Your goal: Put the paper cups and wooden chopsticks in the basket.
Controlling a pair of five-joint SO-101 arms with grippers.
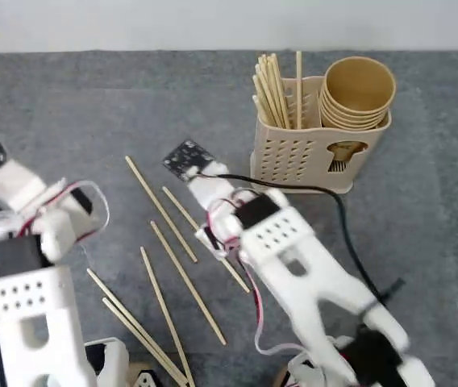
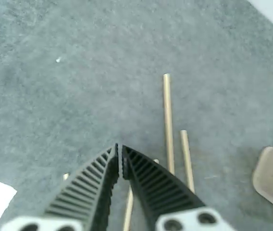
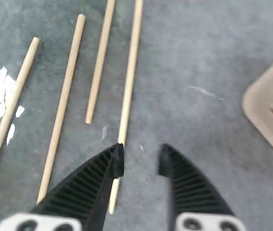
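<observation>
High view: cups sit stacked in basket; several chopsticks lie loose on table between arms. Pick step: right gripper fingers apart, one tip over a chopstick. Next it should straddle the stick, then close. Left gripper fingers together, empty.

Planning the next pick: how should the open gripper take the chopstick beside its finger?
Likely best: take the chopstick mid-length, from straight above, right gripper astride it. It lies flat on the table, thin, with another chopstick close alongside.
</observation>
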